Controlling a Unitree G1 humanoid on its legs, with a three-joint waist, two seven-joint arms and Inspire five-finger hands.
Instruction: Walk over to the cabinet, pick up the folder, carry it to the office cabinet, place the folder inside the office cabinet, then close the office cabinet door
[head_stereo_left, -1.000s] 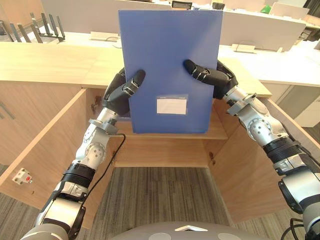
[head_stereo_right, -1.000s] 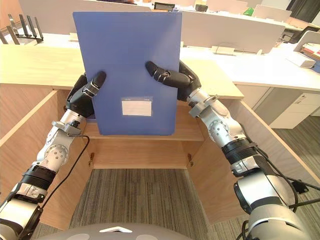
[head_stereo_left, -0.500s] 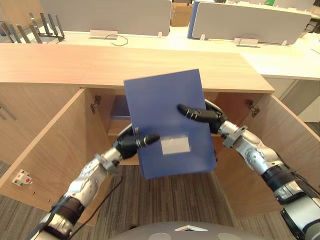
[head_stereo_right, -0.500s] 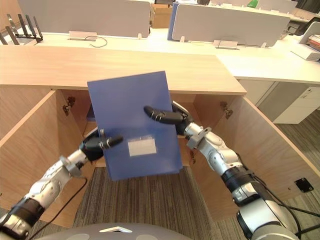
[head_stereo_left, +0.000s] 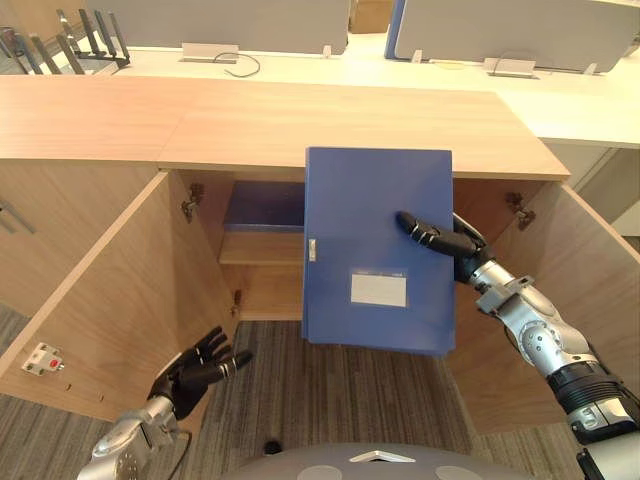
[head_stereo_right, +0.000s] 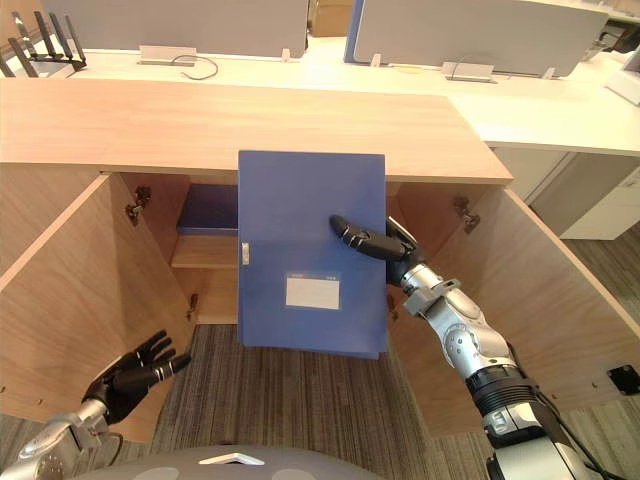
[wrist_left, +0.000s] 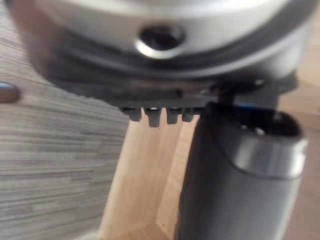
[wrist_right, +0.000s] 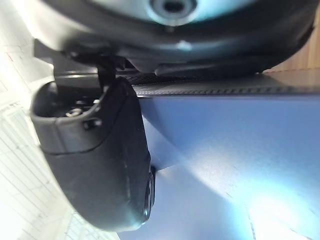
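The blue folder (head_stereo_left: 378, 265) hangs upright in front of the open wooden office cabinet (head_stereo_left: 250, 290), its white label facing me. My right hand (head_stereo_left: 438, 238) is shut on its right edge, thumb across the front and fingers behind; the thumb (wrist_right: 100, 165) presses on the blue cover. My left hand (head_stereo_left: 195, 368) is low at the left, near the floor beside the open left door (head_stereo_left: 100, 290). It is open with fingers spread and touches nothing. A second blue folder (head_stereo_left: 262, 205) lies flat on the cabinet's shelf (head_stereo_left: 258, 250).
The right door (head_stereo_left: 590, 270) stands open close to my right forearm. A wooden counter (head_stereo_left: 200, 120) tops the cabinet, with white desks and grey partitions behind. A black file rack (head_stereo_left: 60, 35) stands at the back left. A small white fitting (head_stereo_left: 42, 358) is on the left door.
My left hand has let go of the folder, opened and dropped to the lower left. The right hand alone now holds the folder, which has straightened and moved right. The camera has shifted.
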